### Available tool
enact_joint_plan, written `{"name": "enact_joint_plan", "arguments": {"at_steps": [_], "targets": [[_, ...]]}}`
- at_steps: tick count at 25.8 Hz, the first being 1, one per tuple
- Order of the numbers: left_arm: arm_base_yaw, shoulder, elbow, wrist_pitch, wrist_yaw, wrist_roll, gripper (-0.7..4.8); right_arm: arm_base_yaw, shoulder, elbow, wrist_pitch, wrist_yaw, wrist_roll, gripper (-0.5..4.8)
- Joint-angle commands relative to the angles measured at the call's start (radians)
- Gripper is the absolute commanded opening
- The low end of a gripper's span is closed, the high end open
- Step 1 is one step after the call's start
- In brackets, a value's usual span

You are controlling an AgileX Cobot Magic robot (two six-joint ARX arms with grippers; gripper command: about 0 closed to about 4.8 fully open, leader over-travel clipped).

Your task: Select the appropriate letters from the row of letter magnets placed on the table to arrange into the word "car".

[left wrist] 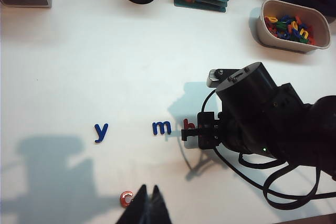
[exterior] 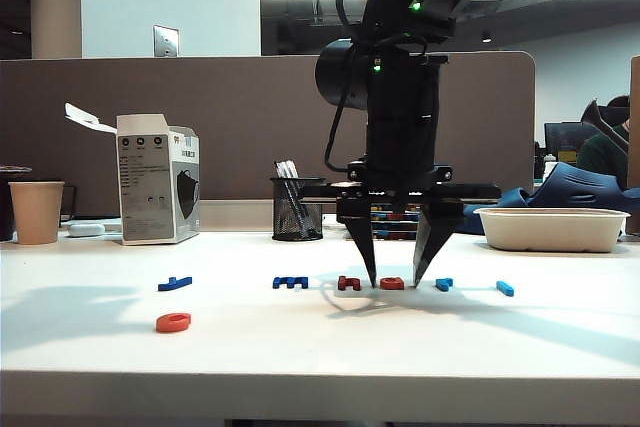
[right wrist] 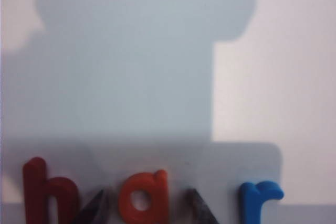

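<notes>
The letter magnets lie in a row on the white table [exterior: 300, 347]: dark blue "y" [exterior: 175, 284], dark blue "m" [exterior: 290, 282], dark red "h" [exterior: 348, 283], orange-red "a" [exterior: 392, 283], light-blue "r" [exterior: 444, 284] and another light-blue letter [exterior: 505, 288]. An orange-red "c" [exterior: 173, 322] lies alone nearer the front. My right gripper [exterior: 395, 280] points down, open, its fingertips on either side of the "a" [right wrist: 140, 198], apart from it. My left gripper [left wrist: 148, 190] is shut and empty high above the table; it is out of the exterior view.
At the back stand a paper cup [exterior: 36, 211], a white carton [exterior: 157, 179], a black mesh pen holder [exterior: 297, 209] and a white tub [exterior: 552, 229] holding several loose letters [left wrist: 289, 24]. A brown partition [exterior: 250, 117] closes the far side.
</notes>
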Motion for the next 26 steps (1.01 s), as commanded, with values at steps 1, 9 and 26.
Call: {"name": "enact_joint_plan", "arguments": {"at_steps": [1,9,26], "targets": [[0.0,-0.002,0.003,0.008,-0.003,0.001,-0.06,0.001,-0.004,-0.005,-0.003,-0.001,-0.003,1.8],[0.0,-0.002,0.003,0.008,-0.003,0.001,-0.06,0.001,-0.004,-0.006,-0.003,-0.002,-0.007,1.38],[0.0,-0.002,0.003,0.008,-0.003,0.001,-0.06,0.007,-0.005,-0.008,-0.046,-0.024,-0.006,0.79]]}}
